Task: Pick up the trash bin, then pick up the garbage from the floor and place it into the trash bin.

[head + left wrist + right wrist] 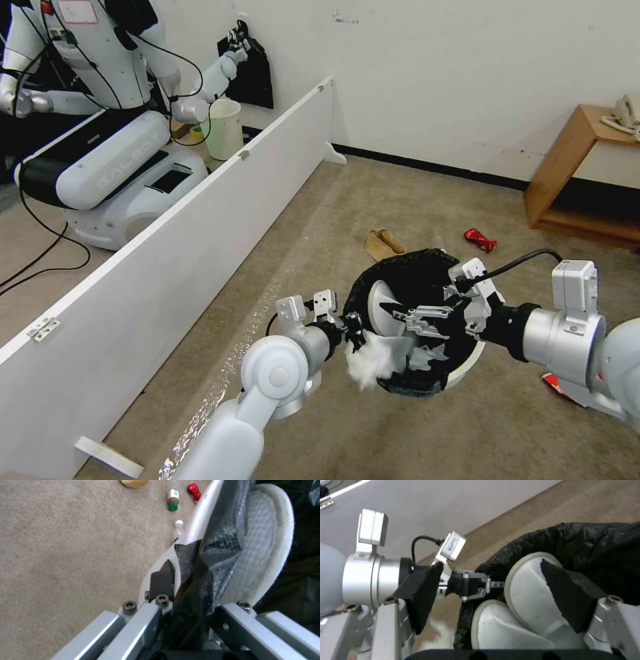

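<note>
- I have the trash bin (460, 370) up off the carpet (413, 200), hanging between my two arms in front of me. It is a round white plastic bin with a crinkly black bag (407, 267) folded down over the rim.
- My left gripper (352, 331) is clenched on the bin's near-left rim. From the left wrist I see one finger (163, 580) outside on the white wall and the other side inside against the bag.
- My right gripper (417, 319) sits over the bin's mouth, jaws spread apart and holding nothing. Its black pads (566, 597) are wide of each other above the contents.
- Inside the bin lie two white slippers (526, 592), soles showing, one partly over the other, pale and textured against the black liner.
- A crumpled white tissue (370, 360) is falling past the rim just beside my left gripper, outside the bag's fold.
- Still on the carpet beyond the bin are a tan paper bag (383, 243) and a crushed red wrapper (480, 239), well apart from each other.
- The left wrist view also shows a green-capped bottle (172, 500) lying on the floor near the bin's wall.
</note>
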